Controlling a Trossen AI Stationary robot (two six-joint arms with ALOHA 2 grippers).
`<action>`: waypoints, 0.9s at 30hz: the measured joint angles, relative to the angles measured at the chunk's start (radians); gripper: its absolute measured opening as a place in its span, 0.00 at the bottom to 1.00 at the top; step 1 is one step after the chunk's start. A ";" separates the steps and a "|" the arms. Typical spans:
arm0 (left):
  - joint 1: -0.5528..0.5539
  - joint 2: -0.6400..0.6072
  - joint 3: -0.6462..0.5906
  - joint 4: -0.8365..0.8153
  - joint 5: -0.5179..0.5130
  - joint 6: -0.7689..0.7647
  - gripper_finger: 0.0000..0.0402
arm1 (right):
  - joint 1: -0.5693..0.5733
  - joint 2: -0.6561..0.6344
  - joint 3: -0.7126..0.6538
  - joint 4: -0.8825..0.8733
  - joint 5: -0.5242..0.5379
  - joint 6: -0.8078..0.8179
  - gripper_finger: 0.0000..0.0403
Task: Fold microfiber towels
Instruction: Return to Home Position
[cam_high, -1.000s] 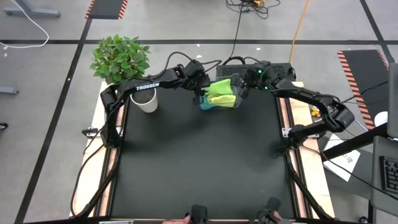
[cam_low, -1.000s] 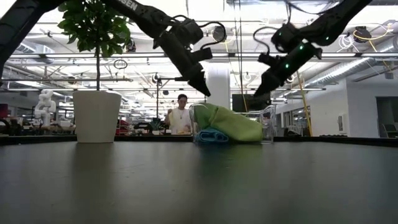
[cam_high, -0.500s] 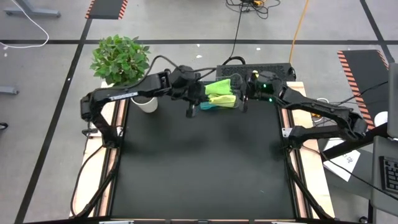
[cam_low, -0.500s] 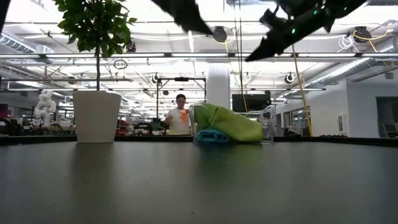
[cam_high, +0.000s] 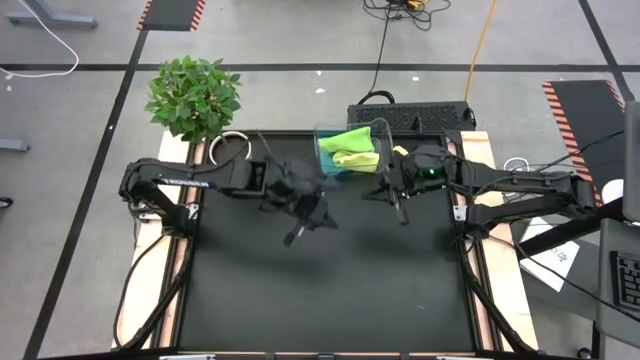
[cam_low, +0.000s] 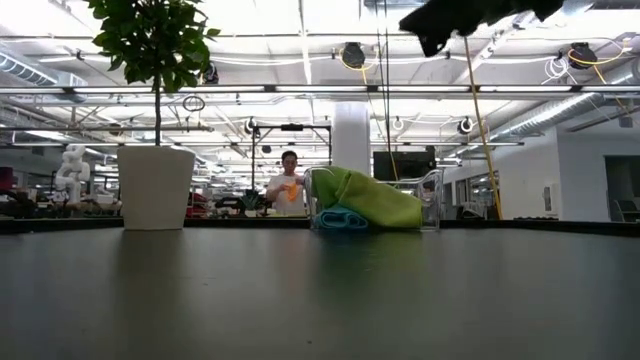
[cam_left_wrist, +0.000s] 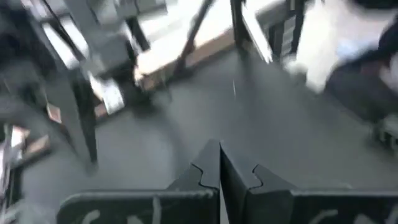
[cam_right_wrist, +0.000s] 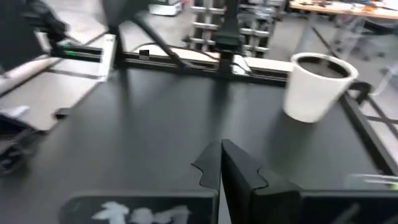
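Okay, left gripper (cam_left_wrist: 219, 152) pinched closed, empty, motion-blurred, near the clear bin (cam_low: 432, 198). Right gripper (cam_right_wrist: 221, 149) likewise closed, empty, beside the bin. Lime-green towels (cam_high: 352, 150) heaped inside it; turquoise towel (cam_low: 340, 217) underneath, mostly hidden.

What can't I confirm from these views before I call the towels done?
- Turquoise towel: the low view shows only its front edge; the lime-green towels mostly cover it from above.
- Fold quality inside the clear plastic bin: neither wrist view shows it.
- Left end effector: motion-blurred in the high view, outside the low view.
- Right end effector: the low view's top edge cuts off most of that arm.
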 joint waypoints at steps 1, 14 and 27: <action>-0.016 0.000 0.000 -0.039 -0.035 0.008 0.01 | 0.022 -0.011 0.000 -0.007 0.001 0.007 0.00; -0.208 -0.113 -0.177 0.135 -0.264 -0.047 0.00 | 0.251 -0.228 -0.032 -0.071 0.162 0.054 0.00; -0.382 -0.434 -0.662 0.573 -0.542 -0.217 0.00 | 0.386 -0.282 -0.210 0.035 0.223 0.151 0.00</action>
